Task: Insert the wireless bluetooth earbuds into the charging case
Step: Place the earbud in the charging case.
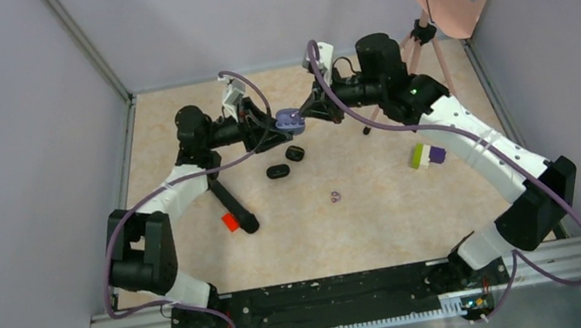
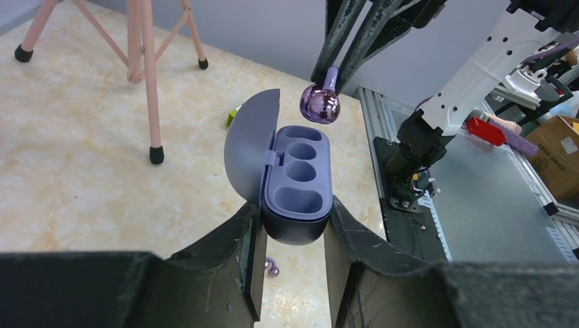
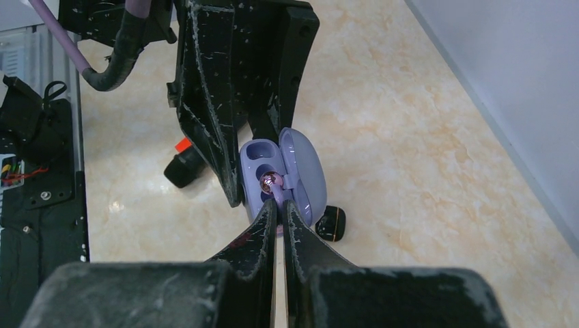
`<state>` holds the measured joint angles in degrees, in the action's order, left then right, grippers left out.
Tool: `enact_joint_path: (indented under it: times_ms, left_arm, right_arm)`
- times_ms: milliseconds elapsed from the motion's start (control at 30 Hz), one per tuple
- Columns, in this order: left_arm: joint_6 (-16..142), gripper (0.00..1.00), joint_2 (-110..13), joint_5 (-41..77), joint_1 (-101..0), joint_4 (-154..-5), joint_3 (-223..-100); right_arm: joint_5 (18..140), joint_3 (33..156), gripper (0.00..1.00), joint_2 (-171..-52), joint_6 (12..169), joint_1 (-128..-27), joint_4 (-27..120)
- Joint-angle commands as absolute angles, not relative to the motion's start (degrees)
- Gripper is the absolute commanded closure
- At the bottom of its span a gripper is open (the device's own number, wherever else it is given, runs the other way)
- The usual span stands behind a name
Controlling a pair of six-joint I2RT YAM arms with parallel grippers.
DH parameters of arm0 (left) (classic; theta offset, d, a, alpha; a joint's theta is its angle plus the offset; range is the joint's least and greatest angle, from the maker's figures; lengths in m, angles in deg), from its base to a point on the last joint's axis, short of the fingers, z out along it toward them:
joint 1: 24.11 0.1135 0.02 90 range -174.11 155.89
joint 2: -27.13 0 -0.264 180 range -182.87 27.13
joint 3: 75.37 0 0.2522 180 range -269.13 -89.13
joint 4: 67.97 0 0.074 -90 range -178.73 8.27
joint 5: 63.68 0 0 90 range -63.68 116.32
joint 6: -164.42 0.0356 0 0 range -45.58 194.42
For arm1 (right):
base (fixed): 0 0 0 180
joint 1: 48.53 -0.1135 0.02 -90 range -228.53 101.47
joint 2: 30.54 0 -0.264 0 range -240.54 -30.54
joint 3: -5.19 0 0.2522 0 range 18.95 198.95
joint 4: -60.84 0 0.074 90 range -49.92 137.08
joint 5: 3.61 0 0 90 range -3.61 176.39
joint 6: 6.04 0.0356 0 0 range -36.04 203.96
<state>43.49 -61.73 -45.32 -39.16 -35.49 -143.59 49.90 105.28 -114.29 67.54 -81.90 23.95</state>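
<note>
While the left tool (image 2: 293, 213) is clamping the open purple case (image 2: 298, 179), right tool (image 3: 278, 205) is pinching a purple bud (image 2: 319, 104) just above its sockets, second bud (image 1: 335, 197) lying on the bench (image 1: 384, 220).

The pale marbled counter (image 1: 368, 231) fills the middle of the overhead view. Near its center lies one small pale purple earbud (image 1: 335, 196). Up and left of it sit two black oval cases (image 1: 276, 171), close together. Further left lies a long black object (image 1: 234, 206) with a red piece (image 1: 230, 221). At right, a white block sits between a green block (image 1: 417, 155) and a purple block (image 1: 437, 155). A pink tripod (image 2: 151, 89) stands at upper right
</note>
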Motion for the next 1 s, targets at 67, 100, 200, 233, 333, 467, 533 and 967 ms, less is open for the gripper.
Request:
enact_joint_path:
  times_ms: [67, 100, 200, 233, 333, 467, 533, 967]
  left_arm:
    - [43.9, 1.0, -59.0, -46.8, -39.3, -30.7, -145.8]
    - [43.8, 1.0, -58.9, -46.7, -39.3, -30.4, -145.8]
    - [43.8, 1.0, -58.9, -46.6, -39.3, -30.4, -145.7]
    - [43.7, 1.0, -58.8, -46.6, -39.3, -30.3, -145.6]
    - [43.5, 1.0, -58.8, -46.1, -39.3, -30.2, -145.4]
    - [43.2, 1.0, -59.0, -45.8, -39.2, -30.0, -145.5]
    - [43.2, 1.0, -59.0, -45.7, -39.2, -29.9, -145.5]
    - [43.0, 1.0, -59.2, -45.7, -39.2, -29.4, -145.5]
  right_arm:
    - [50.5, 106.4, 1.0, -114.9, 68.8, -82.8, 26.9]
    - [50.4, 106.2, 1.0, -114.9, 68.9, -82.8, 26.9]
    - [50.3, 105.7, 1.0, -114.8, 68.7, -82.9, 26.5]
    - [50.2, 105.4, 1.0, -114.8, 68.6, -83.0, 26.3]
    - [49.8, 105.0, 1.0, -114.6, 68.6, -82.9, 25.8]
    - [50.0, 104.6, 1.0, -114.4, 68.2, -82.9, 25.2]
    - [50.2, 104.4, 1.0, -114.4, 68.1, -82.9, 25.0]
    - [50.5, 104.0, 0.94, -115.2, 67.7, -82.9, 24.4]
